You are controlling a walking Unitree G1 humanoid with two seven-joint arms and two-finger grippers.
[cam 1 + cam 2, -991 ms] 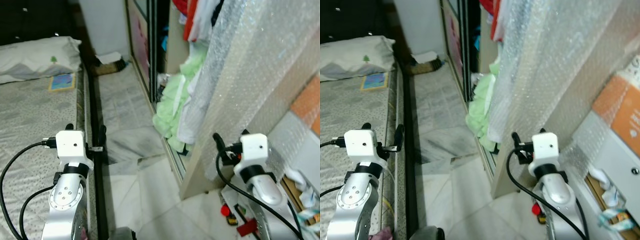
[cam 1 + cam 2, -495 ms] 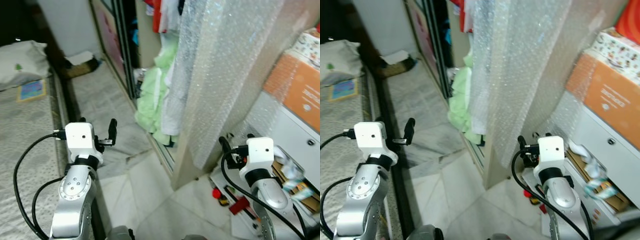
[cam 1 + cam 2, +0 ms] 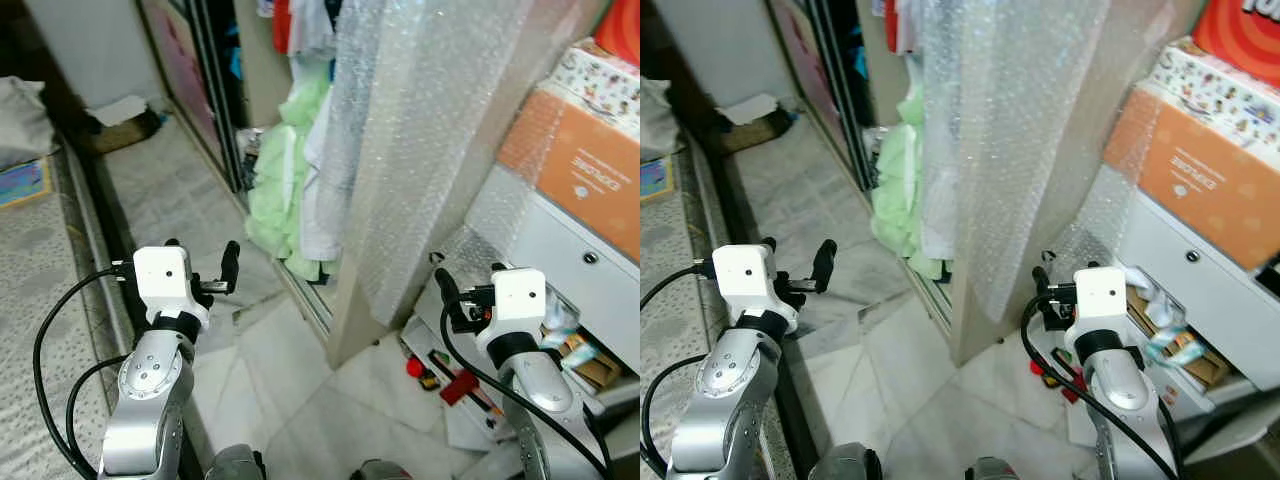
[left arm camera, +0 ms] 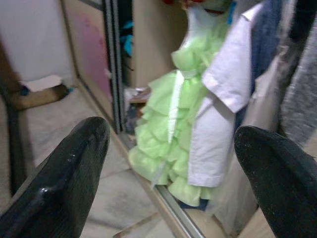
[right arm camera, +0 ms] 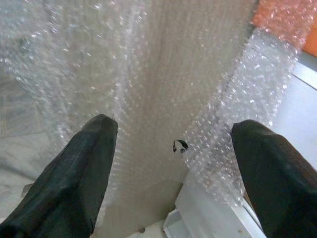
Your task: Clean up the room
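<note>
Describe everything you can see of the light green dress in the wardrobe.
The light green dress hangs in the open wardrobe, just past the dark sliding-door frame. It looks like thin, soft fabric in tiers of ruffles, with a paler ribbon running down its front in the left wrist view. Its lower ruffles bulge out over the door track near the tiled floor. A white garment hangs against it on the side toward the bubble wrap sheet. Its whitish top shows above the green ruffles.
</note>
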